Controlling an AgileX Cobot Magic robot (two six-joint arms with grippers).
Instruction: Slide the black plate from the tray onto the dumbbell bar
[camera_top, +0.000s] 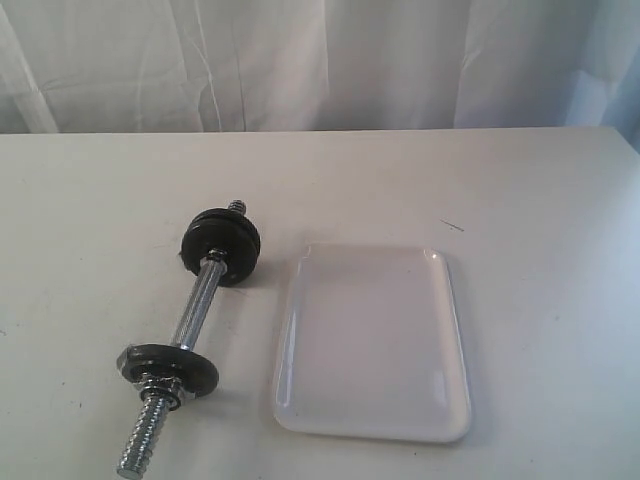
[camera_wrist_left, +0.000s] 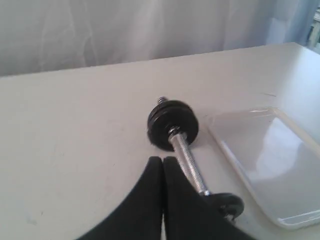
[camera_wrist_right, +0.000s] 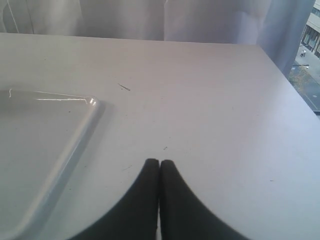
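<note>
Both claws pinched shut, empty: left claw (camera_wrist_left: 163, 164) near dumbbell bar (camera_top: 196, 310), right claw (camera_wrist_right: 159, 166) over tabletop (camera_wrist_right: 215, 100) beside tray (camera_top: 370, 340). Tray bare. Black plate (camera_top: 220, 243) sits on bar's far end. I judge it done. I'd back off without nudging bar.

Tray (camera_top: 372, 340): glossy white plastic, smooth. Dumbbell bar (camera_top: 197, 305): shiny chrome metal, coarse threaded ends. Black discs (camera_top: 221, 243): matt. Surface (camera_top: 520, 200): matt off-white, smooth. Curtain (camera_top: 320, 60): white cloth.

Exterior camera looks down across the table (camera_top: 520, 200) toward a curtain (camera_top: 320, 60); both wrist cameras, lower and closer, share the tray (camera_top: 370, 340).
</note>
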